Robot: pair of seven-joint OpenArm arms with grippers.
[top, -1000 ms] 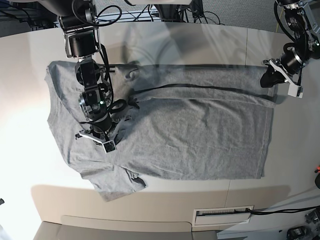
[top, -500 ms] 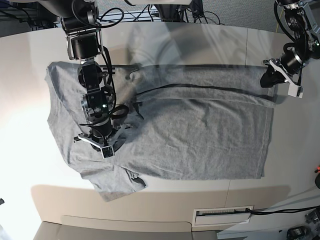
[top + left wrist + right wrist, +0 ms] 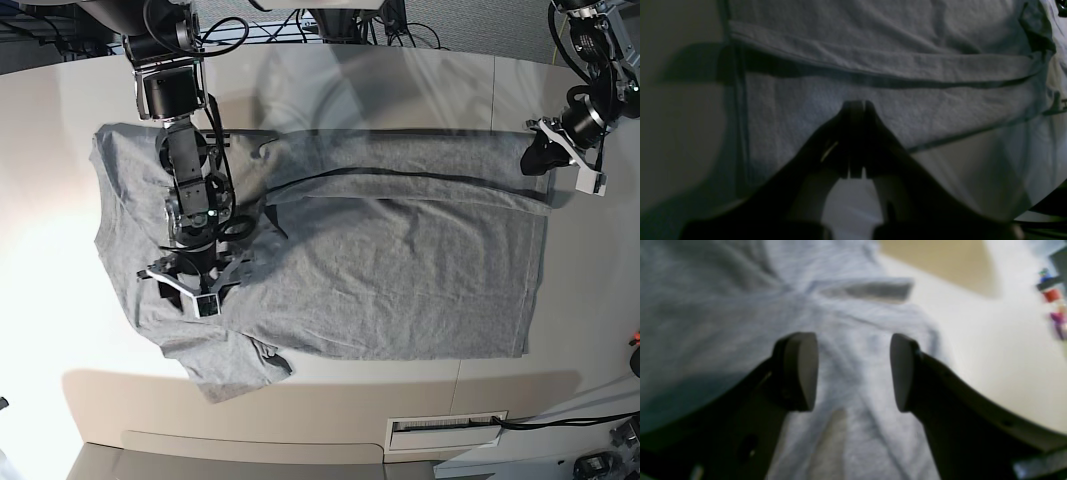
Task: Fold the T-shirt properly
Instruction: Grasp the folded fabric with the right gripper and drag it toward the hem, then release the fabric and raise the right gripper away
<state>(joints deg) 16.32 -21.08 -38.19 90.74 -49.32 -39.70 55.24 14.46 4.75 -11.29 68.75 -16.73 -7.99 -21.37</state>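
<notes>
- The T-shirt lies spread flat on the pale tabletop, plain grey side up, with its hem toward the base view's right and its sleeves and collar toward that view's left.
- A long fold runs along the shirt's far edge, where a strip of fabric is turned over onto the body and casts a dark line of shadow.
- The lower sleeve points toward the near tabletop edge, its cuff crumpled.
- The right gripper hangs over the shoulder area near that sleeve; in the right wrist view its pads stand well apart with grey cloth showing between them, gripping nothing.
- The left gripper sits at the far hem corner of the shirt; its jaws are pressed together, with no cloth pinched between them.
- A vent grille is set in the front ledge below the tabletop.
</notes>
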